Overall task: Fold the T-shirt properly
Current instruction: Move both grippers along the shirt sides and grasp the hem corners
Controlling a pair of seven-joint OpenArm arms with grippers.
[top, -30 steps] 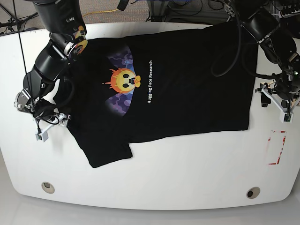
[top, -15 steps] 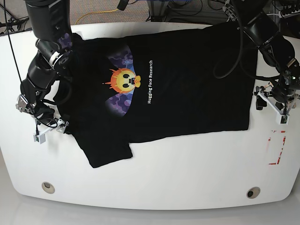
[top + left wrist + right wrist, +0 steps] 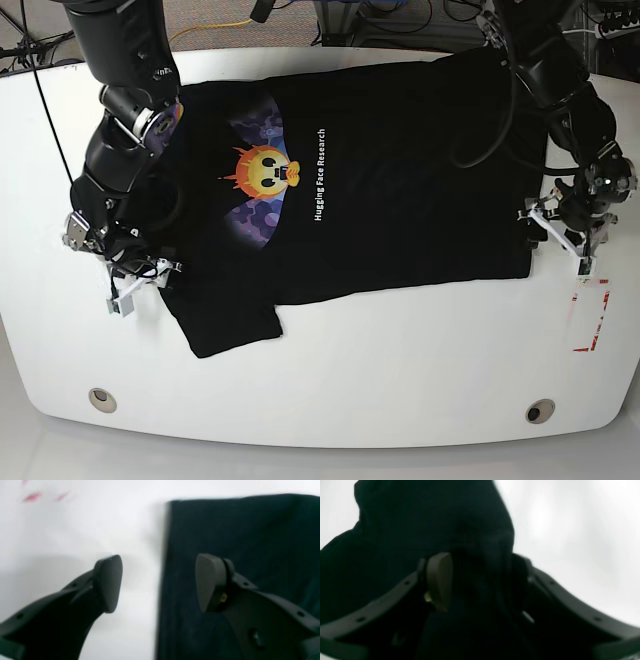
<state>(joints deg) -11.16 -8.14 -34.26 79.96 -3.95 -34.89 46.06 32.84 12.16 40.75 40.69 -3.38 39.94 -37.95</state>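
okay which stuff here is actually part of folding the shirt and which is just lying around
Part of the job:
T-shirt
left claw, open astride the hem
right claw, at the sleeve

Just lying about:
red marking on the table
yellow cable

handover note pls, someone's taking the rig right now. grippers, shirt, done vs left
Left gripper: open, straddling the hem edge of the black short-sleeved fabric T-shirt, one finger over cloth, the other over the white table. Nothing gripped.
Right gripper: at the sleeve end, with black fabric bunched between its fingers; it is closing but has not clamped yet.
T-shirt: spread flat across the table, orange-and-purple graphic facing up.
Done: both arms positioned at opposite ends of the shirt.
Left: secure both grips, then every fold; none is made yet.
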